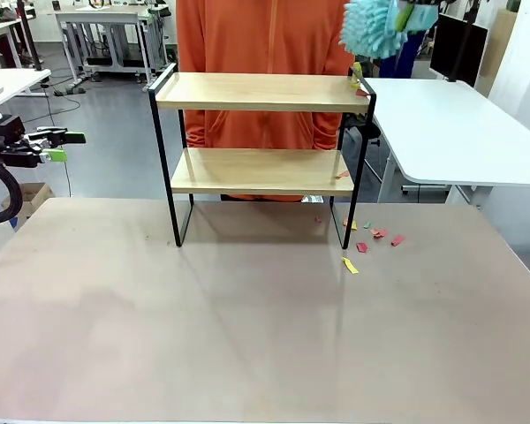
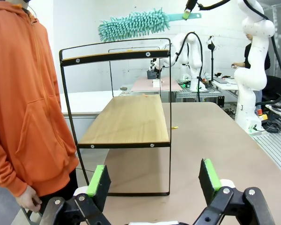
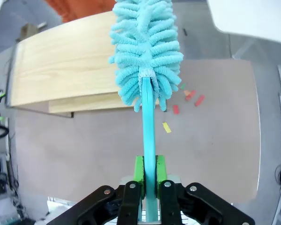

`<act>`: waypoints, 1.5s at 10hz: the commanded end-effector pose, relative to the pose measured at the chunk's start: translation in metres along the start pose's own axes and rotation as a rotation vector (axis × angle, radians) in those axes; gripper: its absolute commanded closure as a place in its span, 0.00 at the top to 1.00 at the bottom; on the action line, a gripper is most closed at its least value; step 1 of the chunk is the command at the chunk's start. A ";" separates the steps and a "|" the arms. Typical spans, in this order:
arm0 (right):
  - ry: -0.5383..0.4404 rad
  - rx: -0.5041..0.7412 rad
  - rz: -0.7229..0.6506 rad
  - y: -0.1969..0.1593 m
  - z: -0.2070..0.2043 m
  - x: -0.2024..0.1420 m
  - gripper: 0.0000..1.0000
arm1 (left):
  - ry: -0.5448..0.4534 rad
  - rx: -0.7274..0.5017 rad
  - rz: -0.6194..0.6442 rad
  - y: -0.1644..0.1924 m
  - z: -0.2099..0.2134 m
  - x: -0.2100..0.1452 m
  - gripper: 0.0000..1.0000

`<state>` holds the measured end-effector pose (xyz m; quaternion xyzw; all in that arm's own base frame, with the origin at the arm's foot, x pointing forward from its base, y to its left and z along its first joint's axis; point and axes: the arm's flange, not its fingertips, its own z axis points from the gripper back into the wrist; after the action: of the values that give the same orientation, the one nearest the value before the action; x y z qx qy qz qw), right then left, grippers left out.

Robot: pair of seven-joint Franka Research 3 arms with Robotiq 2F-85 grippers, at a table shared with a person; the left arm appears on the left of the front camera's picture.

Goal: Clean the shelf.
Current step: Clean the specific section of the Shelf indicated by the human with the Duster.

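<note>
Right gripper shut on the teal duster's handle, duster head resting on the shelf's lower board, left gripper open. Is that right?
Not quite: the left wrist view shows the duster head in the air above the shelf's top board, not on the lower board. The rest stands: right gripper shut on the handle, left gripper open.

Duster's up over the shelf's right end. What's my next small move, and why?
Probably lower the duster, clamped in the right end effector, onto the top board of the shelf at its right end: yellow and red scraps lie there, and the duster hangs clear above them.
</note>
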<state>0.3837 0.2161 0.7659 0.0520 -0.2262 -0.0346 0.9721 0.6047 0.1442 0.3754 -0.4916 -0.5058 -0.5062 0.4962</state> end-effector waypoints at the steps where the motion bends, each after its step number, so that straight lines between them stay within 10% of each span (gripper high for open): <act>1: 0.047 0.151 0.205 -0.018 -0.004 -0.017 0.13 | 0.003 0.002 -0.016 -0.001 -0.001 0.003 1.00; 8: 0.189 0.359 0.793 -0.063 -0.023 -0.124 0.13 | 0.003 0.002 -0.016 -0.001 -0.001 0.003 1.00; 15: 0.338 0.267 0.916 -0.128 -0.144 -0.176 0.13 | 0.003 0.002 -0.016 -0.001 -0.001 0.003 1.00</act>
<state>0.2860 0.1284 0.5415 0.0802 -0.0564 0.4168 0.9037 0.6047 0.1442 0.3754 -0.4916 -0.5058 -0.5062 0.4962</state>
